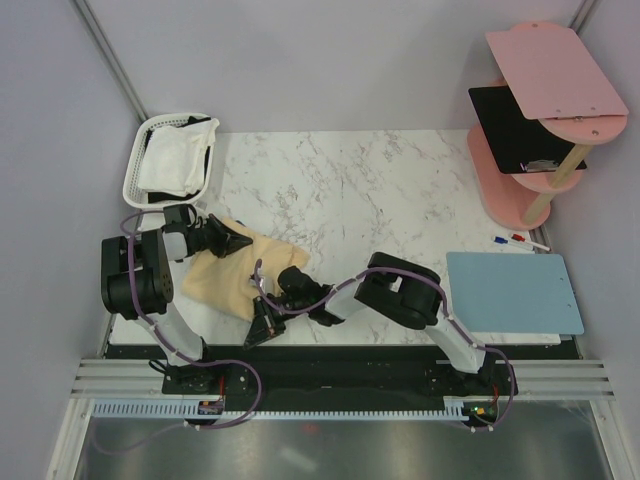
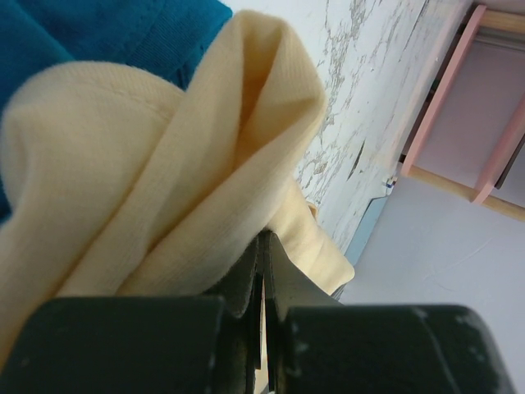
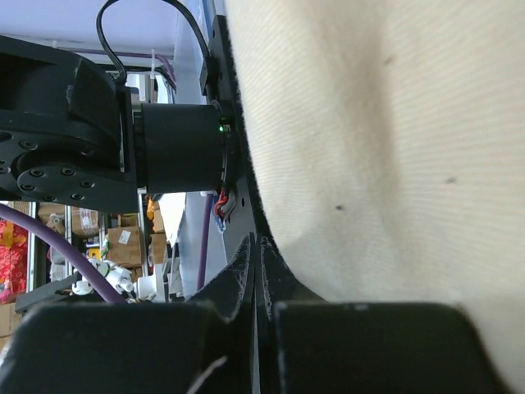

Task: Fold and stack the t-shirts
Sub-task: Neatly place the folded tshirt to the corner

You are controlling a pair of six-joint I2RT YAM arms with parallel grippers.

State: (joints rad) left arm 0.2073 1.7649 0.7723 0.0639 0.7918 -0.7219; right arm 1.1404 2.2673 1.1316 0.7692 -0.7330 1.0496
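I have the basket (image 1: 140, 150) at the surface's (image 1: 350, 190) far-left corner, two t-shirts (image 1: 175, 160) in it. Another t-shirt (image 1: 225, 280) lies nearer, the mat (image 1: 510, 290) near right.

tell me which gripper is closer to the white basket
Left. The left gripper sits just on the near side of the basket, at the far edge of the yellow shirt. The right gripper is farther off, at its near edge.

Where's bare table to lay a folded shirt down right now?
Free: the middle of the marble table, from the yellow shirt across to the blue mat, back toward the basket and pink shelf. Crowded: the near-left, where left hand and right hand pinch that shirt.
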